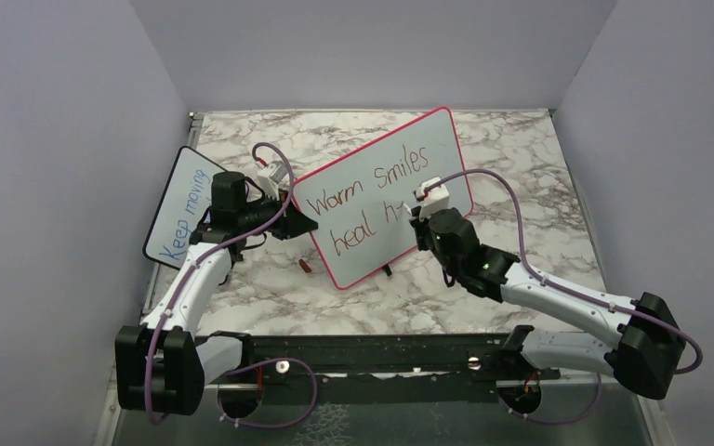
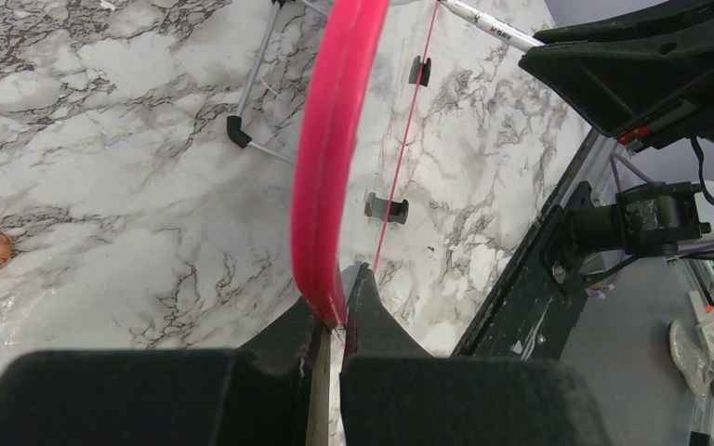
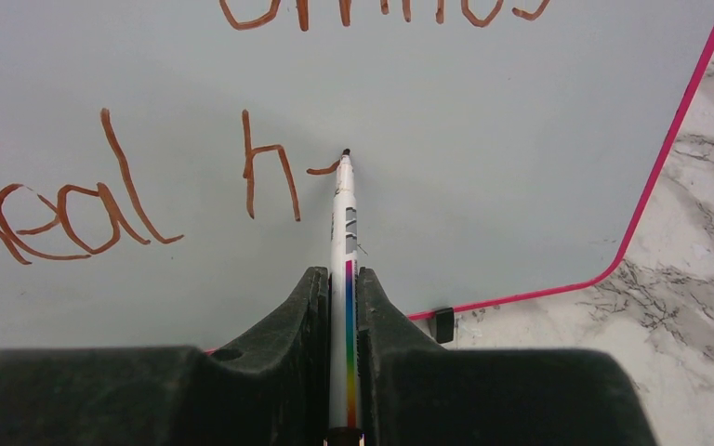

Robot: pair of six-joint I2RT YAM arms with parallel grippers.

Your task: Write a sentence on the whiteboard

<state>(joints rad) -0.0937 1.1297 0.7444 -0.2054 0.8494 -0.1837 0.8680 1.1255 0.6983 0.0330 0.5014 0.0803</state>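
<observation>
The whiteboard stands propped on the desk, tilted back, its face turned toward the arms. The left tool is closed narrow on the pink frame at the left edge, steadying it. The right tool is clamped on a marker, whose long axis runs straight out from between the fingers to the whiteboard's face.

The sentence reads "Warm Smiles" on the top line and "heal h" on the second. The marker tip sits just right of the "h", at the end of a short fresh stroke. It seems to touch the surface, though the wrist view cannot settle contact.

The next move turns on one thing: the unwritten part of the line lies to the right of the tip, across bare white that ends at the pink frame. The right arm is the nearer one and should carry the tip rightward along the second line, level with "heal". Room looks adequate for the word, but not generous.
</observation>
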